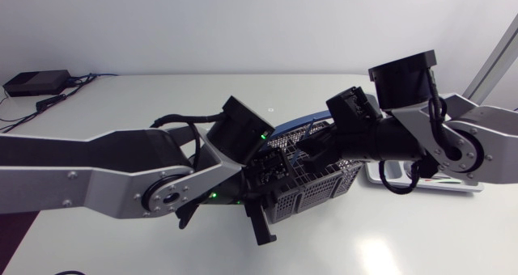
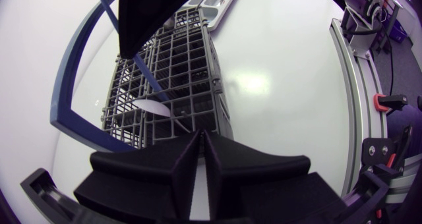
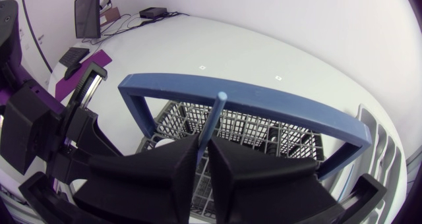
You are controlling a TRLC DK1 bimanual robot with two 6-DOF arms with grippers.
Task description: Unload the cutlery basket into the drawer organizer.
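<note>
Blue-handled utensil (image 3: 216, 115) stands in the grey cutlery basket (image 1: 312, 190), with our right gripper's (image 3: 203, 151) fingers clamped on it. We judge the next step is lifting it clear, then carrying it to the drawer organizer (image 3: 389, 148) beside the basket. Our left gripper's (image 2: 201, 155) fingers sit together against the basket's wall. The utensil's head is hard to make out.

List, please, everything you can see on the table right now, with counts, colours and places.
table: 1, white, under everything
cutlery basket: 1, dark grey, blue handle, mid-table
utensil: 1, blue, upright in the basket
flat piece: 1, white, lying in the basket, kind unclear
drawer organizer: 1, white, beside the basket, table's right
box: 1, black, cabled, table's far left corner
left gripper: 1, black, jaws closed on the basket's end wall
right gripper: 1, black, jaws closed on the utensil
</note>
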